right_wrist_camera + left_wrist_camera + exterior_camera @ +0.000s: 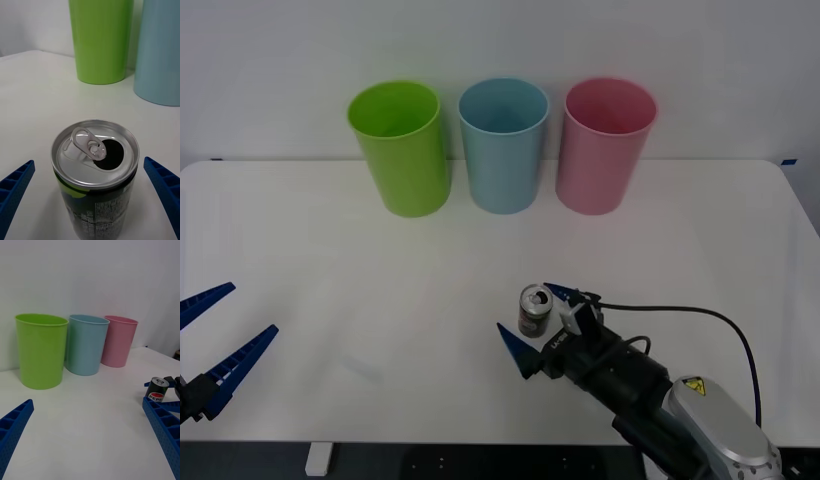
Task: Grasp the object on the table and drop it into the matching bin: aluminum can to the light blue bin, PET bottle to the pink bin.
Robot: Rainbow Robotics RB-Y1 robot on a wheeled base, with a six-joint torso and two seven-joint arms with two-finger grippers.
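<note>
Between the right tool's [536,323] spread fingers, aluminum can [535,309], upright, untouched

The aluminum can [157,389], at the right edge of the left wrist view, carries the word PEPSI in dark letters on a light band. Fine white print covers its dark side in the right wrist view, too small to read. A yellow triangular warning sign [693,386] sits on the right arm, lower right of the front view.

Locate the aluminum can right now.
In the front view the aluminum can stands upright on the table, near its middle, slightly right of centre, between the open fingers of the right tool, well short of the light blue bin.
</note>
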